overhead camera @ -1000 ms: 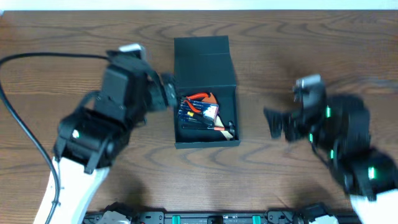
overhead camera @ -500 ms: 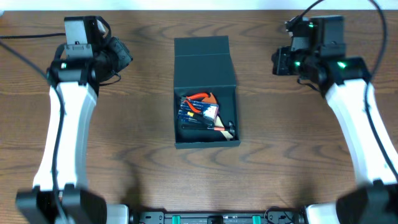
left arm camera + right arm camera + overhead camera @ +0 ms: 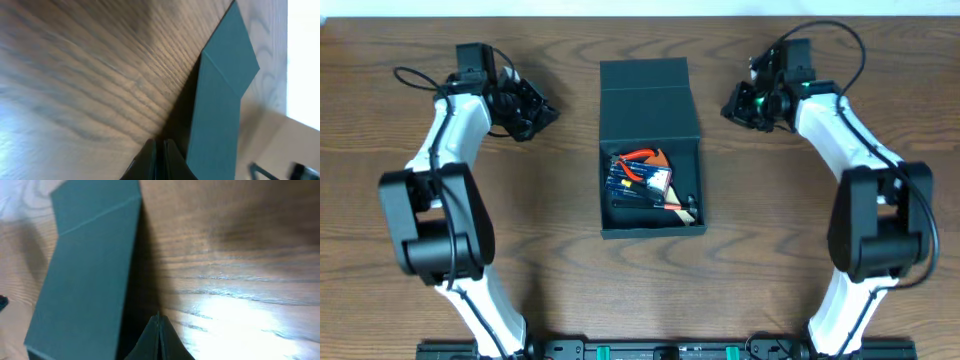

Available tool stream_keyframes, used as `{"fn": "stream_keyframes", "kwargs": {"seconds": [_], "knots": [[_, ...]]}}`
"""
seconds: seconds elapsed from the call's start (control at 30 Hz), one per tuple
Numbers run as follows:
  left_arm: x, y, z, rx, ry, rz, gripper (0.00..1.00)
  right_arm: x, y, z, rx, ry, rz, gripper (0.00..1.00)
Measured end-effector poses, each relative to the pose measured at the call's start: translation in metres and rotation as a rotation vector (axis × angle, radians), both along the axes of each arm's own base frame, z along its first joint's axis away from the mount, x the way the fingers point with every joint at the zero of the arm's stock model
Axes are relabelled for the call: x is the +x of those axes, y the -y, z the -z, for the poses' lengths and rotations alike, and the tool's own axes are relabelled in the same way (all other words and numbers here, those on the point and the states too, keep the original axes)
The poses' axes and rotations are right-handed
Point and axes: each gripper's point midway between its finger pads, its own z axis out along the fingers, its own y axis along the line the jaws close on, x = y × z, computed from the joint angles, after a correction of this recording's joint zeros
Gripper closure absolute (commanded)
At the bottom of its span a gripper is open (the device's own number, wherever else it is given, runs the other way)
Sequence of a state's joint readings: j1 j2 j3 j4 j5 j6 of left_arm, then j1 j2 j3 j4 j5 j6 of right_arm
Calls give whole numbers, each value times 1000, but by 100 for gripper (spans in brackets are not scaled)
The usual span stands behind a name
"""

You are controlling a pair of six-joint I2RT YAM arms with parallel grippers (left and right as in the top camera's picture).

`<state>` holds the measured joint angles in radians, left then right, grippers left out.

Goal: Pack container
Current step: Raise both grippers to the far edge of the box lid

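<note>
The container (image 3: 650,100), a dark teal-black square box, stands at the table's middle with its flap lid folded back toward the far edge. Inside its open well lie an orange-handled tool (image 3: 642,160), a blue pack (image 3: 623,182) and a small pale-handled piece (image 3: 686,208). Left of the lid, my left gripper (image 3: 551,113) is shut on nothing and points toward the box. My right gripper (image 3: 728,108) mirrors it on the lid's right side, also shut and apart from the box. The wrist views show the shut left gripper (image 3: 160,143) and right gripper (image 3: 158,316) beside the container's lid (image 3: 220,100) (image 3: 85,275).
Brown wood-grain table (image 3: 520,240) surrounds the box. A black cable (image 3: 420,75) loops by the left arm at the back left. The arms' bases sit along the front edge (image 3: 650,350).
Both arms have swung away from the box's sides to the back, and now fold inward toward the lid. Both grippers have gone from open to shut.
</note>
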<state>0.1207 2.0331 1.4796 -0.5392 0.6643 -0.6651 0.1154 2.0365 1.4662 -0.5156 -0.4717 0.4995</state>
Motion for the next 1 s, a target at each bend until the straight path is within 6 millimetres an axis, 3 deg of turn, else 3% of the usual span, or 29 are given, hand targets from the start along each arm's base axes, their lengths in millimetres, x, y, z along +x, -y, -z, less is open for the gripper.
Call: {"fn": "stream_keyframes", "kwargs": {"seconds": [0.1, 0.33, 0.67, 0.87, 1.0], "knots": [[1, 8, 16, -69, -40, -7, 94, -3, -5, 24, 43, -78, 29, 99], [-4, 27, 37, -135, -111, 12, 94, 0, -16, 51, 129, -147, 61, 99], [-9, 62, 52, -146, -134, 84, 94, 16, -27, 53, 209, -125, 96, 99], [-5, 71, 48, -169, -111, 93, 94, 21, -49, 47, 256, -101, 83, 99], [-6, 80, 46, -181, -107, 113, 94, 16, -63, 56, 273, -127, 68, 99]]}}
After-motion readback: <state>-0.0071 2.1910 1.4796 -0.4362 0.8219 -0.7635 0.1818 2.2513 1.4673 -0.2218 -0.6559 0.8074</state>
